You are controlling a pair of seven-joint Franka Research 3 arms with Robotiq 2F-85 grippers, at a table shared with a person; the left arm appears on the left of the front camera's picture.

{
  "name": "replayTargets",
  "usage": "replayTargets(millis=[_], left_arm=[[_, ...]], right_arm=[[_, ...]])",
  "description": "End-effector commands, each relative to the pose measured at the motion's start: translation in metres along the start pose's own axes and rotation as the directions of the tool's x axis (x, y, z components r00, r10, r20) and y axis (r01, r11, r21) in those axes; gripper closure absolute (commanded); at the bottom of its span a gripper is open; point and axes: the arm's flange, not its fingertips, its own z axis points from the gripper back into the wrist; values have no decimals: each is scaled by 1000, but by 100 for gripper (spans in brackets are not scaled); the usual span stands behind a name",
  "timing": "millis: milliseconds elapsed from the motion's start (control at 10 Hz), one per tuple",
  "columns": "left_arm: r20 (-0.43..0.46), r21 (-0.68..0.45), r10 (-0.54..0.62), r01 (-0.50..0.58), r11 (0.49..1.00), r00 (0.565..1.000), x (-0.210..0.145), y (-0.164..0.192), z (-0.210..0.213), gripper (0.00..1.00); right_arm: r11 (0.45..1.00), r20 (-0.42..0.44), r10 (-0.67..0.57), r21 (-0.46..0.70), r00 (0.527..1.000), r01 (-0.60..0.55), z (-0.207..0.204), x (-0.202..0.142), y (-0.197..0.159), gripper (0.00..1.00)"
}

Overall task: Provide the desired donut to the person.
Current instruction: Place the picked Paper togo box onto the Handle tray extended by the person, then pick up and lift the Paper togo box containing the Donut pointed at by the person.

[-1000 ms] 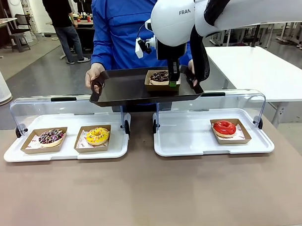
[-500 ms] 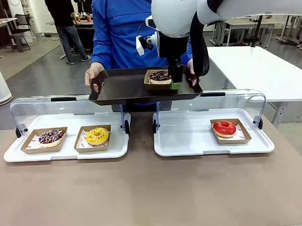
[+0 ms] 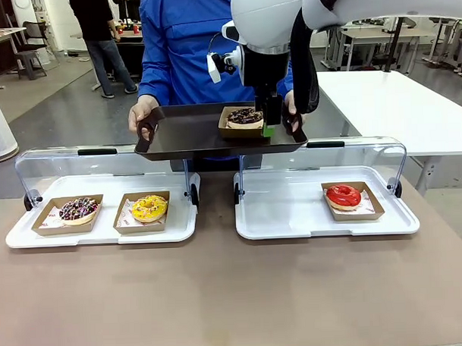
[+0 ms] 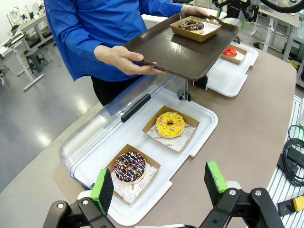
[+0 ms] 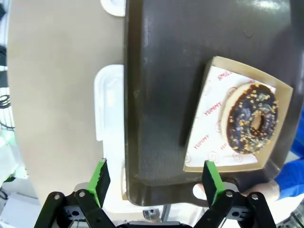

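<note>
The person (image 3: 185,49), in a bright blue jacket, holds a dark tray (image 3: 188,136) with both hands beyond the display cases. On its right part a chocolate donut (image 3: 244,116) sits in a brown paper box. My right gripper (image 3: 269,120) hangs just over the tray at the box's right side. In the right wrist view this gripper (image 5: 156,180) is open and empty, with the donut (image 5: 251,124) lying beyond its right finger. My left gripper (image 4: 159,185) is open on the near side of the left case, far from the tray (image 4: 171,52).
Two white cases with raised clear lids stand on the brown table. The left case (image 3: 104,232) holds a sprinkled chocolate donut (image 3: 78,209) and a yellow donut (image 3: 149,208). The right case (image 3: 286,217) holds a red donut (image 3: 343,196). A white table (image 3: 395,99) stands at the back right.
The right arm has lifted a little while its gripper stays over the tray. The person has raised the tray slightly. The donut rests in its box on the tray.
</note>
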Motion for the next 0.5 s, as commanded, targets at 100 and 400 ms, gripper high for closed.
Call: replayTargets(millis=[100,400], left_arm=[[6,-7,5,-5,1000,1000,0,0,0,0],[6,-7,5,-5,1000,1000,0,0,0,0]], right_arm=[[999,1,-8,-33,1000,8,2,0,0,0],[999,1,-8,-33,1000,8,2,0,0,0]])
